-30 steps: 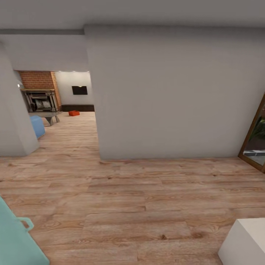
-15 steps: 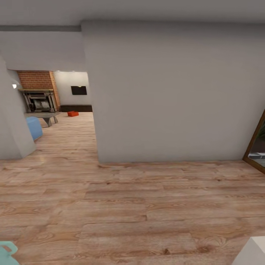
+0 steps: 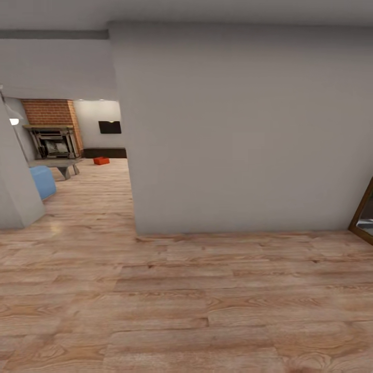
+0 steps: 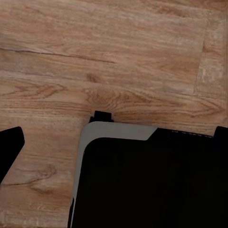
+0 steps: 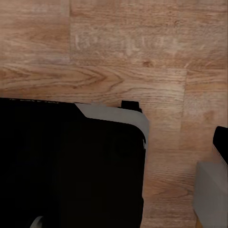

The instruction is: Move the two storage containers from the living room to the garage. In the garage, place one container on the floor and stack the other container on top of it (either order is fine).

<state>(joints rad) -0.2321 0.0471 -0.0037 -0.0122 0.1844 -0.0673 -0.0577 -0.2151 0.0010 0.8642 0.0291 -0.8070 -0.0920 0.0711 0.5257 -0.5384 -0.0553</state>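
Since a second ago the head camera has been advancing: the teal object at the lower left and the white block at the lower right have slid out of the picture, and the wood-framed glass door (image 3: 364,217) is now sitting at the far right edge. The things themselves have not moved.

A broad grey-white wall (image 3: 243,129) is facing the robot, with light wood plank flooring (image 3: 197,305) running in front of it. To the wall's left an opening is leading into the living room (image 3: 77,150), where a red-brick fireplace (image 3: 52,134), a black wall TV (image 3: 110,127) and a long dark low cabinet (image 3: 105,153) are showing. One orange-red storage container (image 3: 101,160) is resting on the plank floor just in front of that cabinet, far from the robot. A blue seat (image 3: 43,181) is standing nearer, by the left wall.

Both wrist cameras are looking down at the plank floor over dark parts of the robot's body (image 4: 152,180). Whether the left claw and the right claw are open or closed cannot be told from these pictures.
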